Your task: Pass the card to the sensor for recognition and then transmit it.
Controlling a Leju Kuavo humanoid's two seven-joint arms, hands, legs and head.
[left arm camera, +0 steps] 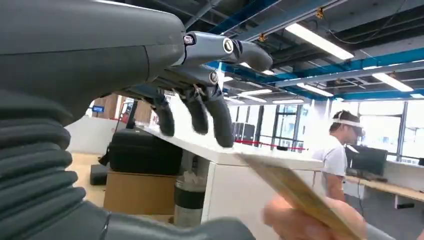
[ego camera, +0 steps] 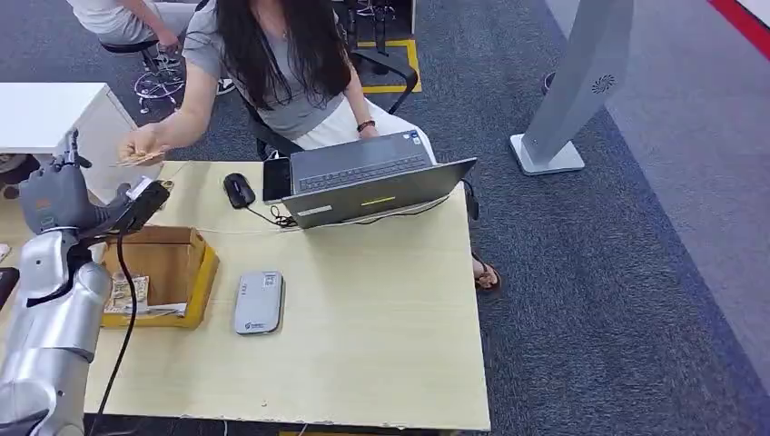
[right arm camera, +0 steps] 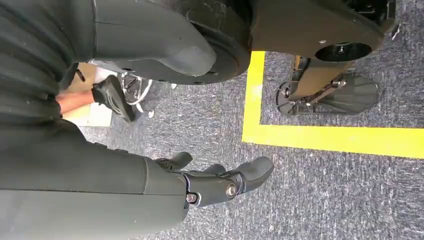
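Across the pale wooden surface [ego camera: 363,309] sit an open laptop [ego camera: 372,186] at the far edge, a cardboard box [ego camera: 168,272] toward the left side, a grey sensor [ego camera: 259,302] just beside the box, and a black mouse [ego camera: 239,189] near the laptop. Behind the far edge sits a person [ego camera: 272,64] whose hand [ego camera: 143,145] holds the card [ego camera: 136,159], clear of the robot. Raised over the box's far corner, the left hand [ego camera: 54,195] holds nothing, its fingers [left arm camera: 220,120] spread apart and released. Hanging above the grey carpet, the right hand [right arm camera: 215,182] is empty, its fingers loosely extended.
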